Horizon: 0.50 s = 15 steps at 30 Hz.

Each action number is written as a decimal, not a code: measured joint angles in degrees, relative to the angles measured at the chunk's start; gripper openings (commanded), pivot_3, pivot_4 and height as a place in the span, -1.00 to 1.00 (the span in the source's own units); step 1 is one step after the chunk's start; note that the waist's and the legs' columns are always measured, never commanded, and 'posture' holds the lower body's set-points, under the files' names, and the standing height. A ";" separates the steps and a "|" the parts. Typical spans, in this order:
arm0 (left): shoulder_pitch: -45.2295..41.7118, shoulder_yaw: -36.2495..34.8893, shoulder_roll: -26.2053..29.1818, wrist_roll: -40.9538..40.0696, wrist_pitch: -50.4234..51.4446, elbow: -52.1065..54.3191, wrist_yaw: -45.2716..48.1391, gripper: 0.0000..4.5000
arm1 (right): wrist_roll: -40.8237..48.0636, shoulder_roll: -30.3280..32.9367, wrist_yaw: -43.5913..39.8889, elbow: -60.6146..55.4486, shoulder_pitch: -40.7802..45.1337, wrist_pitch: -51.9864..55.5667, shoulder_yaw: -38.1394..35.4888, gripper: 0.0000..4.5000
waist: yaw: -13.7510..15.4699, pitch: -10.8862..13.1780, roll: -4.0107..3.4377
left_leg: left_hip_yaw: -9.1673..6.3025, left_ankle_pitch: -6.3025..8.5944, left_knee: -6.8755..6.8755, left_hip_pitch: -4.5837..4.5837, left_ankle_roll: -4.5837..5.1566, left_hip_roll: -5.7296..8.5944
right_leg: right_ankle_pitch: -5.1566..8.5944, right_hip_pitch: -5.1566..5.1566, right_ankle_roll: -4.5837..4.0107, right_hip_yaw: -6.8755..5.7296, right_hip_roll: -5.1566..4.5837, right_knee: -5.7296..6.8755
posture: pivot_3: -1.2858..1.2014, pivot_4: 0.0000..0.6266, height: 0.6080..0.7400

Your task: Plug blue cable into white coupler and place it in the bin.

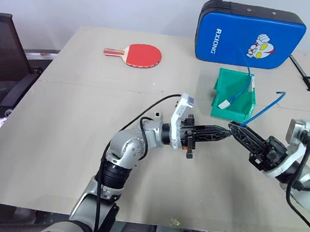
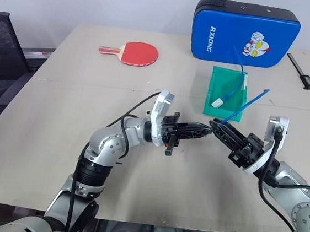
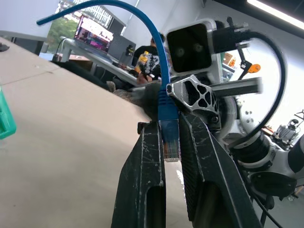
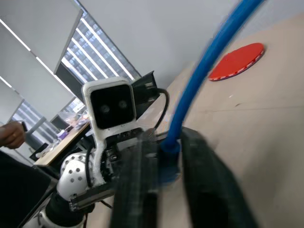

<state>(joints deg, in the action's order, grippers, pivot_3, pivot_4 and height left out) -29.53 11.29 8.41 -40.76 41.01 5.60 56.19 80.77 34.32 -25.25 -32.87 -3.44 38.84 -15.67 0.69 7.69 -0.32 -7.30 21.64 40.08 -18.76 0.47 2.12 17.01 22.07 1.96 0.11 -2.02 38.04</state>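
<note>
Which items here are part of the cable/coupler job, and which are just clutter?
Job:
- blue cable, its plug clamped between the fingers in both wrist views
- bin
- left end effector and right end effector, tips meeting

Clutter:
- red paddle
- blue padded case
- second blue cable with white block, in the bin
- black tool

The blue padded case (image 1: 250, 34) reads "RXIONG" in white.

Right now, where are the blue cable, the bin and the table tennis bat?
blue cable (image 1: 267, 105): left eye view, on its raised curved stretch.
bin (image 1: 221, 78): left eye view, on its green left wall.
table tennis bat (image 1: 145, 54): left eye view, on its red blade.
</note>
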 measured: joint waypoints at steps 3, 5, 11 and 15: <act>0.00 0.02 -0.02 0.00 0.03 0.00 0.02 -1.00 | 0.01 0.28 -0.10 0.00 0.00 0.00 -0.03 -0.96 | 0.01 0.00 0.00 | 0.00 0.00 0.00 0.00 0.00 0.00 | 0.00 0.00 0.00 0.00 0.00 0.00 | 0.03 -0.52 1.00; 0.00 -0.01 -0.05 -0.03 0.21 0.00 -0.01 -1.00 | 0.01 0.34 -0.11 0.01 0.00 0.01 -0.04 -0.96 | 0.01 0.00 0.00 | 0.00 0.00 0.00 0.00 0.00 0.00 | 0.00 0.00 0.00 0.00 0.00 0.00 | 0.03 -0.52 1.00; 0.20 -0.05 -0.28 0.22 -0.23 0.01 -1.28 -0.40 | 0.01 0.52 -0.07 0.11 0.11 0.07 -0.06 -1.00 | 0.00 0.00 0.00 | 0.00 0.00 0.00 0.00 0.00 0.00 | 0.00 0.00 0.00 0.00 0.00 0.00 | 0.03 -0.52 1.00; 0.94 -0.45 -0.65 1.41 -3.12 0.12 -2.80 0.32 | -0.12 0.27 0.31 0.23 1.06 0.00 -0.01 -1.00 | 0.00 0.00 0.00 | 0.00 0.00 0.00 0.00 0.00 0.00 | 0.00 0.00 0.00 0.00 0.00 -0.01 | 0.03 -0.52 1.00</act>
<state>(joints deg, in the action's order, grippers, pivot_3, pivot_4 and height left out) -28.58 10.84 7.76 -39.35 37.89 5.72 53.39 80.65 34.59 -24.94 -32.64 -2.37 38.84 -15.68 0.69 7.69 -0.32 -7.30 21.64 40.08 -18.76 0.47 2.12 17.01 22.07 1.96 0.11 -2.03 38.03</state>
